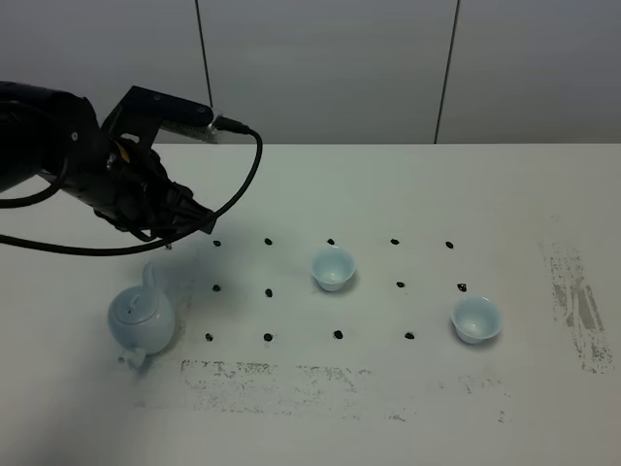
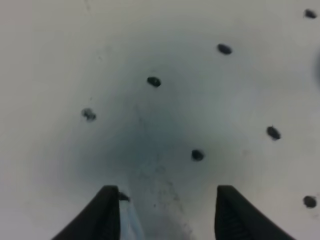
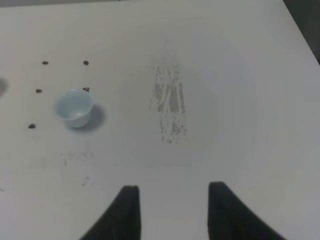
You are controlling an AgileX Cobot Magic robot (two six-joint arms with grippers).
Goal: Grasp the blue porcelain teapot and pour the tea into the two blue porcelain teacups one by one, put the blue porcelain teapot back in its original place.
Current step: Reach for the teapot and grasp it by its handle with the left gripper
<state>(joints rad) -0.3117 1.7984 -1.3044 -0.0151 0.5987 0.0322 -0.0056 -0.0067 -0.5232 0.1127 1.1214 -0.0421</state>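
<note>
The pale blue porcelain teapot (image 1: 141, 318) stands upright at the table's left, lid on, spout toward the front edge and loop handle toward the back. My left gripper (image 1: 179, 231) hangs just behind and above that handle, jaws open and empty (image 2: 167, 190). The left wrist view shows only a pale blue sliver of the teapot (image 2: 131, 220) beside one finger. One blue teacup (image 1: 332, 267) sits mid-table, the other teacup (image 1: 475, 318) to the right, both upright. The right wrist view shows the right cup (image 3: 74, 107) far from my right gripper (image 3: 174, 186), whose jaws stand apart on nothing.
Rows of small black dot marks (image 1: 269, 291) cover the white table between teapot and cups. Scuffed grey patches lie along the front (image 1: 281, 383) and at the right (image 1: 572, 291). A black cable (image 1: 247, 180) loops from the left arm. A wall stands behind the table.
</note>
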